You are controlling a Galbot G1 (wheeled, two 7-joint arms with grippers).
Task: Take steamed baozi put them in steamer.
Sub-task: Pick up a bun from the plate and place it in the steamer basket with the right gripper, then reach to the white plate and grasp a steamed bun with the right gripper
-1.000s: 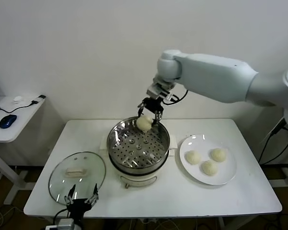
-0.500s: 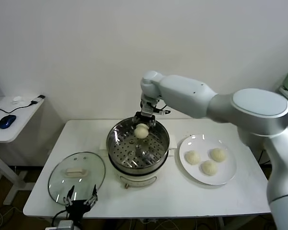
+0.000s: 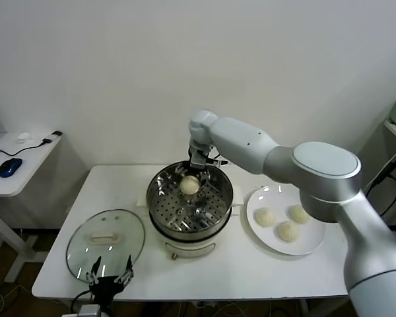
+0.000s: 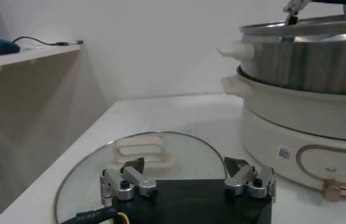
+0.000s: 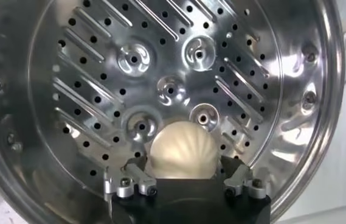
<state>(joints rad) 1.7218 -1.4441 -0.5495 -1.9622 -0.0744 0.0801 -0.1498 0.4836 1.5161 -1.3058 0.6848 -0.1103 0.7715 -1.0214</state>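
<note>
The steamer [image 3: 160, 210] stands mid-table; it also shows in the left wrist view [image 4: 306, 67]. My right gripper [image 3: 192, 177] reaches down into it from the far side, open around one cream-white baozi [image 3: 189, 186]. In the right wrist view that baozi [image 5: 183, 149] sits between the gripper's open fingers, on the perforated tray [image 5: 173, 67]. Three more baozi [image 3: 266, 216] [image 3: 299, 212] [image 3: 287, 230] lie on the white plate [image 3: 275, 196] to the right. My left gripper [image 3: 110, 277] is parked open and empty at the table's front left edge [image 4: 188, 178].
The glass lid [image 3: 105, 238] with its white handle lies flat at the front left, just beyond my left gripper [image 4: 160, 155]. A side table with a blue mouse [image 3: 10, 166] stands at the far left. A wall is behind the table.
My right arm has swung left and come down, bringing the baozi from above the steamer's far rim to low inside the pot. The left arm has not moved.
</note>
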